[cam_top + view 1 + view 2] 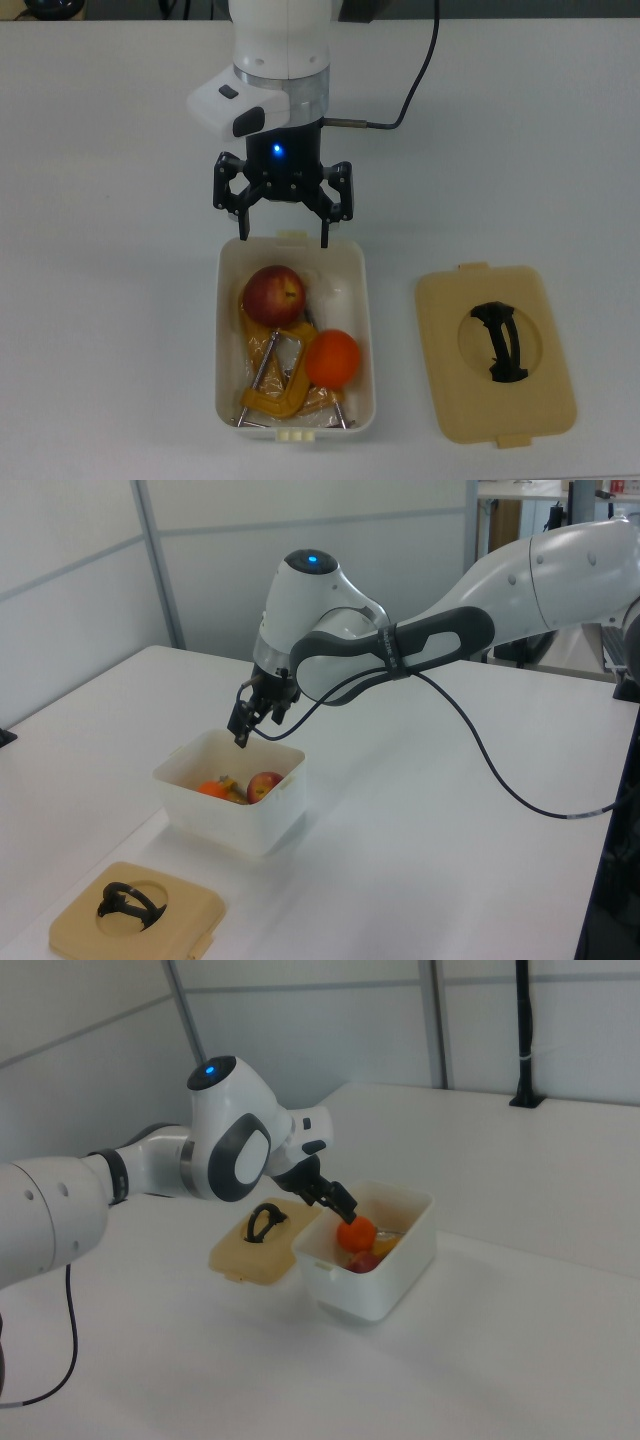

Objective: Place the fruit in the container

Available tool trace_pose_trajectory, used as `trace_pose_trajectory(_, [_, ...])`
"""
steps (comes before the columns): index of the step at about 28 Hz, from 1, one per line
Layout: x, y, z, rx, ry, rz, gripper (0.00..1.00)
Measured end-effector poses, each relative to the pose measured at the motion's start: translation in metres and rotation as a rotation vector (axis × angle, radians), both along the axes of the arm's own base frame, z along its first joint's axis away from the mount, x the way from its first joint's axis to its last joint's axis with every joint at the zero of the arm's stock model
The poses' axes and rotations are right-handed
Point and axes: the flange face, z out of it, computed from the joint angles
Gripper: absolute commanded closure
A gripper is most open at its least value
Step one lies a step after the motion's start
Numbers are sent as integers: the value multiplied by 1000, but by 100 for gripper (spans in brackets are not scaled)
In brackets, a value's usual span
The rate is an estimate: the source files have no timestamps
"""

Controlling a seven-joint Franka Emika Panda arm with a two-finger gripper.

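The scene is evenly and brightly lit from overhead, and no harsh glare is seen on the white table (120, 300). Only soft, faint shadows are cast, just below and beside the gripper (282, 215). A blue indicator light (277, 152) is seen glowing directly above the gripper. Slight softness is noticed throughout all views.
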Motion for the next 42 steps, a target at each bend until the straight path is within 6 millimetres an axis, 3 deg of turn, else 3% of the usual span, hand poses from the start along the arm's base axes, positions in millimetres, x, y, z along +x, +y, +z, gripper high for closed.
trace_pose_trajectory(5, [-15,-3,-2,-24,139,-15,0])
trace_pose_trajectory(12, [-54,-9,23,-85,342,31,0])
trace_pose_trajectory(17, [-85,-22,57,-103,428,44,0])
trace_pose_trajectory(26, [-136,-71,124,-34,447,-33,0])
trace_pose_trajectory(31, [-153,-88,147,-36,425,-11,0])
trace_pose_trajectory(35, [-160,-86,150,-36,450,6,0])
trace_pose_trajectory(42, [-156,-84,144,-37,450,17,0])
